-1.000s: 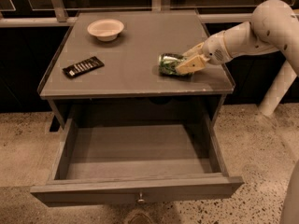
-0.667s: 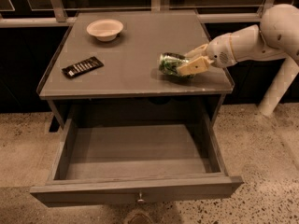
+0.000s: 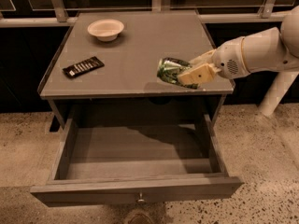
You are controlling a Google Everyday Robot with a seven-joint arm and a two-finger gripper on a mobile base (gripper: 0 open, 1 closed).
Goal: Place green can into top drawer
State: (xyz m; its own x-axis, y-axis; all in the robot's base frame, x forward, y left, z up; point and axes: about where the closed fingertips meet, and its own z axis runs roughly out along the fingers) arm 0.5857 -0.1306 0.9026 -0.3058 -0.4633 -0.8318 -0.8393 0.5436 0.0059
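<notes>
The green can lies on its side, held a little above the right front part of the grey table top. My gripper comes in from the right on a white arm and is shut on the can, its pale fingers clamped on the can's right end. The top drawer is pulled wide open below the table top. Its inside is bare, and its front panel carries a small round knob.
A pale round bowl stands at the back left of the table top. A flat black remote-like bar lies at the left. A white post stands on the speckled floor to the right. Metal rails run behind the table.
The gripper has lifted the can off the table top and carried it slightly towards the front edge. The drawer, bowl and black bar have not moved.
</notes>
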